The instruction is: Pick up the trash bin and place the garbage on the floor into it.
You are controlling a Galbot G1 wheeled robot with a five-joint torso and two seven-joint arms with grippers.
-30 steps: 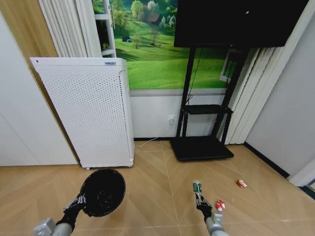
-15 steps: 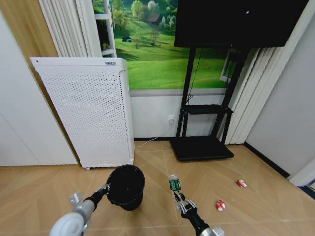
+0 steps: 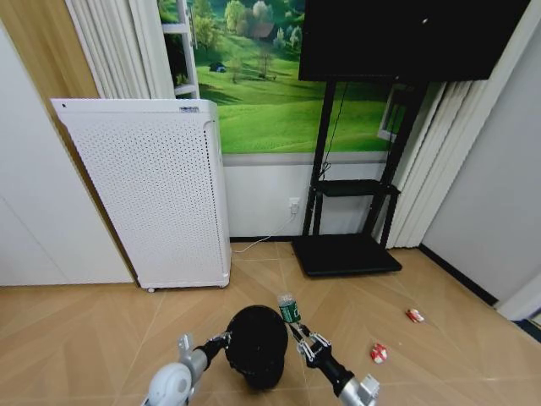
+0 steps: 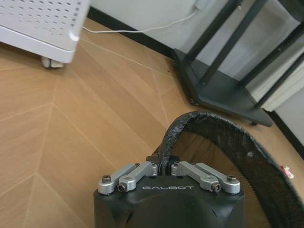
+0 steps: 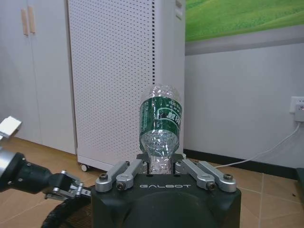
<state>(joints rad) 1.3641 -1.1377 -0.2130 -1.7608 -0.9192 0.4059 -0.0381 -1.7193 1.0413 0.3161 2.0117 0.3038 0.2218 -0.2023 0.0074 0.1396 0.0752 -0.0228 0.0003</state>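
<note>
Home living room, television (image 3: 410,38) on black stand, white air purifier (image 3: 152,190), curtains (image 3: 114,42)

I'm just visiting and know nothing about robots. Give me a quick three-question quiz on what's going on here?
1. True or false: the right gripper holds the bottle.
2. What grips the trash bin's rim?
A. the left gripper
B. a person's hand
C. nothing
3. How many red-and-white wrappers lie on the floor?

Key: 1 true. 2 A. 3 two; the second lies nearer the TV stand.
</note>
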